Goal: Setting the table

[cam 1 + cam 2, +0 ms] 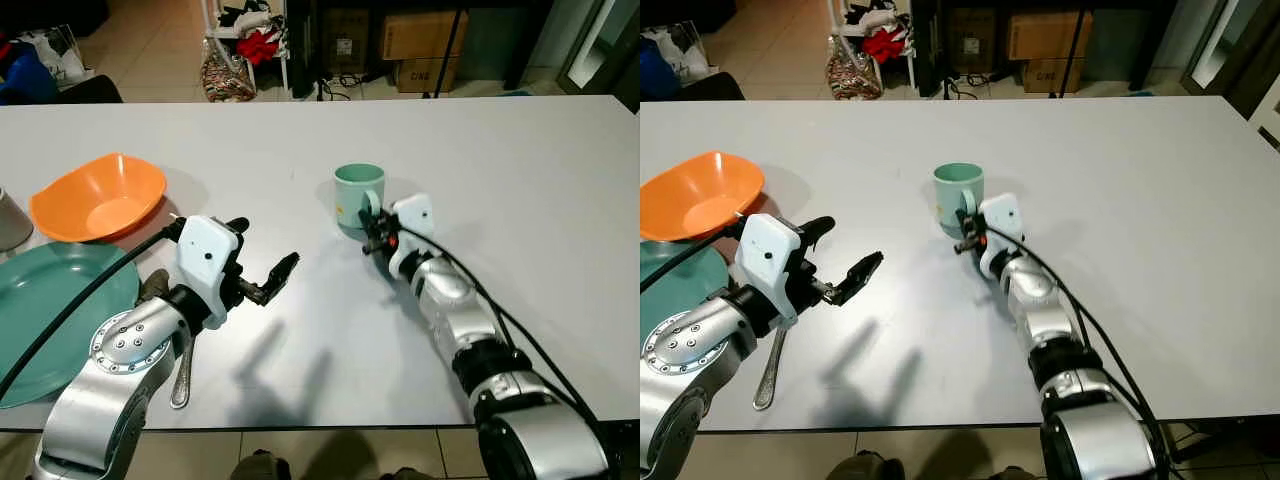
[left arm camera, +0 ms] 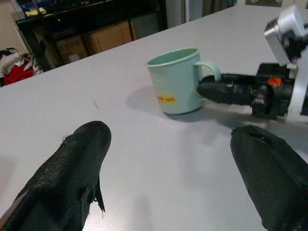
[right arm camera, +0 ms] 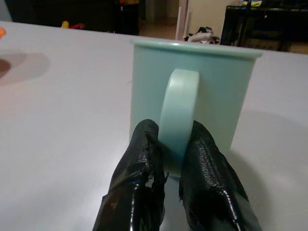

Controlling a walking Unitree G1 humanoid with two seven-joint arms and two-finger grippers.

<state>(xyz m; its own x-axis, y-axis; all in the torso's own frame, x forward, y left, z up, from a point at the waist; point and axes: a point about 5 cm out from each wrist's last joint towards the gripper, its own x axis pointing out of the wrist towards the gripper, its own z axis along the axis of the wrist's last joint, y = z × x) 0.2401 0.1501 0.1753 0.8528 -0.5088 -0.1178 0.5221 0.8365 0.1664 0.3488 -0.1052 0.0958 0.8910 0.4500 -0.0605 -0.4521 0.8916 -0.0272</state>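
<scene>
The left gripper (image 1: 262, 262) hovers nearest, its black fingers spread wide over the white table (image 1: 520, 160). The right gripper (image 3: 175, 144) pinches the handle of the pale green plastic mug (image 1: 358, 197), upright just above mid-table. An orange plastic bowl (image 1: 100, 198) and a teal plate (image 1: 45, 310) lie at the left.

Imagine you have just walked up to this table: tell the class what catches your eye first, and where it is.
First, the pale green mug held upright just above mid-table, with the right gripper pinching its handle between two black fingers. Next, the left gripper, open and holding nothing, above the table's near part. At the table's left end lie an orange bowl, a teal plate and a spoon.
</scene>
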